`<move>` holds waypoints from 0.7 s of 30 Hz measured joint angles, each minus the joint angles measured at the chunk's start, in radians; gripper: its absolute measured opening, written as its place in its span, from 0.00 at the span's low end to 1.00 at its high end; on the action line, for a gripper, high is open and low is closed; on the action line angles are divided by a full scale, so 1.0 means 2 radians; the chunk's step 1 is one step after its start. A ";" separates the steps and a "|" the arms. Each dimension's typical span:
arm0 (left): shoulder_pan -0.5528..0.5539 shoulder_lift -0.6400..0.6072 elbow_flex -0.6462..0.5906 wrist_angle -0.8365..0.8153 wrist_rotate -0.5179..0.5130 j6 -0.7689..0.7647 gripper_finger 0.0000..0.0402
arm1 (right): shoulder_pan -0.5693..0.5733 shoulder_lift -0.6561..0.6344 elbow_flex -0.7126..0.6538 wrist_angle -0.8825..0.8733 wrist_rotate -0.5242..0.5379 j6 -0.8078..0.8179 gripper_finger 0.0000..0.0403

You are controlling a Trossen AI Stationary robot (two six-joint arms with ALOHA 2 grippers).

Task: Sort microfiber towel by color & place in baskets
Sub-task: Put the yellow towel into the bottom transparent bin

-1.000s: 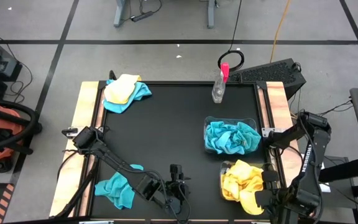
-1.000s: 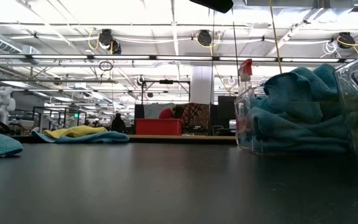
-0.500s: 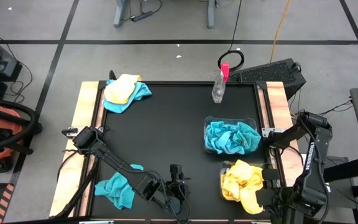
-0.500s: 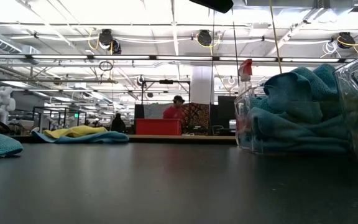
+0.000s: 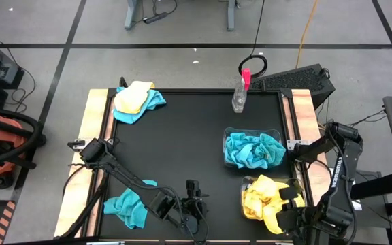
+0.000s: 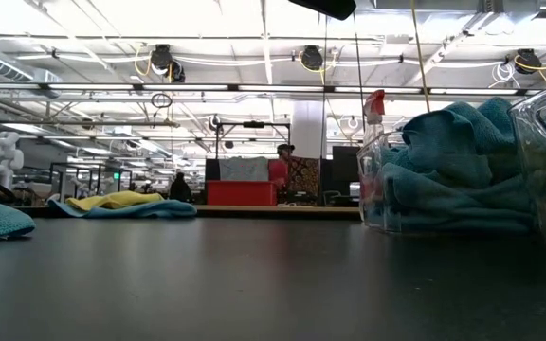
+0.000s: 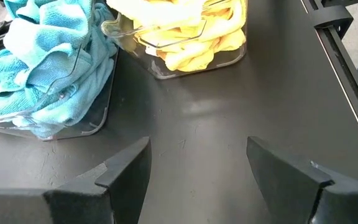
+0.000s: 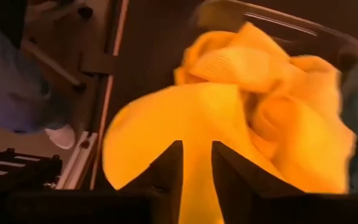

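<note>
The right gripper point(image 5: 282, 218) sits at the lower right of the high view, at the near corner of the yellow-towel basket point(image 5: 248, 182). In the right wrist view its two dark fingers point(image 8: 169, 165) stand close together with a fold of yellow towel point(image 8: 241, 118) in the narrow gap between them; whether they have truly clamped the cloth I cannot tell, though it looks like a pinch on the flap that hangs over the basket's near rim. That flap point(image 5: 272, 219) lies straight ahead of the fingers, trailing from the pile toward the bottom edge of the frame, so the coming move probably turns on lifting it up and back over the rim into the tub.

The left gripper point(image 5: 193, 204) waits at the bottom centre of the high view, fingers spread wide and holding nothing, as its wrist view shows. A loose teal towel point(image 5: 128, 206) lies just to its left, nearer this arm than the other.

Above the yellow basket, the second basket point(image 5: 231, 132) holds teal towels, heaped above its rim. At the upper left of the table, a yellow towel lies on a teal one point(image 5: 136, 101). A spray bottle point(image 5: 240, 95) with a pink top stands at the far edge. The table point(image 5: 182, 136) has a matt black top with pale wooden side rails. The low view shows a workshop hall behind, where a person point(image 6: 281, 163) stands far off.
</note>
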 joint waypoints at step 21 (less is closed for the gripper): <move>0.000 0.000 0.000 0.000 0.000 0.000 0.67 | -0.059 0.000 -0.147 0.080 -0.032 -0.037 0.01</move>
